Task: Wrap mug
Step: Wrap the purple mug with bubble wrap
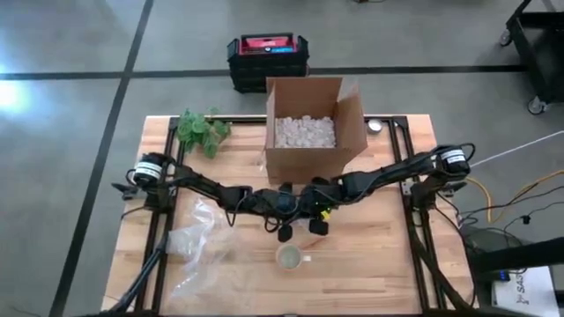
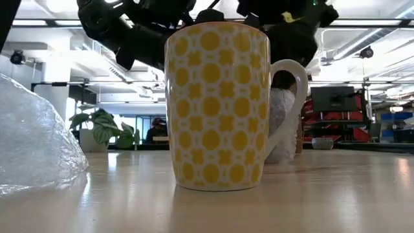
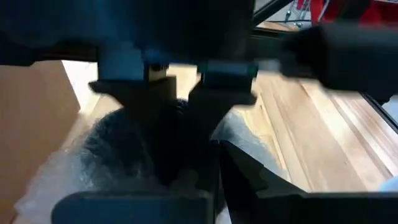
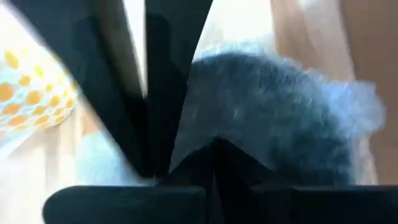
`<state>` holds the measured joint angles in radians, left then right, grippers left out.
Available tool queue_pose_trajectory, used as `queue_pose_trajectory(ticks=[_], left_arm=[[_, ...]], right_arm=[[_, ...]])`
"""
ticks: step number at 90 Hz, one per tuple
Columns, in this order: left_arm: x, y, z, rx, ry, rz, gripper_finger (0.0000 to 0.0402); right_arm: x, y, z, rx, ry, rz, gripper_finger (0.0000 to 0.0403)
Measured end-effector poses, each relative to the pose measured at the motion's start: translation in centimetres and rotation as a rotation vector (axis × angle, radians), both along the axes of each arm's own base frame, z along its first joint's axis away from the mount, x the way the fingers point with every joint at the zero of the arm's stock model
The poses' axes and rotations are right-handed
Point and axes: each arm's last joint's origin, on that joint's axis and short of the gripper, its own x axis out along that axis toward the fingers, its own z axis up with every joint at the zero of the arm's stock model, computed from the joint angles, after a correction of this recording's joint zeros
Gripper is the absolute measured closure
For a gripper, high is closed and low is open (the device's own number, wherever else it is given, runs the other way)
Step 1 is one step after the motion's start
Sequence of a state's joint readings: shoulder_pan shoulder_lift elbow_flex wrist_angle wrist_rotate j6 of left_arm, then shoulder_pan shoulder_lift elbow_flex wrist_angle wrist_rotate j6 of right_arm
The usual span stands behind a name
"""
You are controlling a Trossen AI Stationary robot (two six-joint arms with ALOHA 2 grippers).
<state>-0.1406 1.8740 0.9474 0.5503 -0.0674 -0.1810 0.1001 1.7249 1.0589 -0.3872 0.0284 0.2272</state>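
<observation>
A white mug with yellow dots (image 1: 289,257) stands upright on its base on the wooden table (image 1: 379,264), handle toward the right (image 2: 292,97). No gripper touches it. Just behind it stands a dark thing bundled in bubble wrap (image 2: 282,129), which also fills the right wrist view (image 4: 280,112). My right gripper (image 1: 319,227) is above this bundle, shut on its wrap. My left gripper (image 1: 286,232) hangs close beside it, above the mug's far side. The bundle is hidden under the grippers in the high view. My right gripper pinches the bubble wrap at the bundle's top (image 3: 181,177) between its two fingers (image 3: 152,130). The fingers come from above and point down. The bundle stands upright with its lower end on the table (image 2: 282,158).
A loose sheet of bubble wrap (image 1: 196,246) lies on the table's near left. An open cardboard box (image 1: 304,132) with packing peanuts stands at the far middle, a green plant (image 1: 203,130) to its left. A red-and-black case (image 1: 267,60) sits on the floor beyond the table.
</observation>
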Motion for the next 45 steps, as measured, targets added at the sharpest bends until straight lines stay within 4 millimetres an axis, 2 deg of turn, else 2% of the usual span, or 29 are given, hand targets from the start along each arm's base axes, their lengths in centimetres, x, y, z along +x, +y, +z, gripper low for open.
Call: queue_pose_trajectory(ticks=[13, 24, 35, 45], left_arm=[[0.0, 0.0, 0.1, 0.0, -0.001, -0.001, 0.0402], [-0.1, -0.1, 0.5, -0.001, -0.004, -0.004, 0.0402], [-0.4, -0.2, 0.8, -0.004, 0.001, -0.008, 0.0402], [-0.4, -0.2, 0.9, -0.003, 0.005, -0.009, 0.0402]], right_arm=[[0.3, -0.2, 0.4, 0.003, 0.004, 0.02, 0.0401], [0.0, 0.2, 2.1, 0.015, 0.04, 0.044, 0.0401], [0.4, 0.6, 3.7, 0.022, -0.016, 0.07, 0.04], [0.8, 0.3, 3.1, 0.009, -0.016, 0.081, 0.04]])
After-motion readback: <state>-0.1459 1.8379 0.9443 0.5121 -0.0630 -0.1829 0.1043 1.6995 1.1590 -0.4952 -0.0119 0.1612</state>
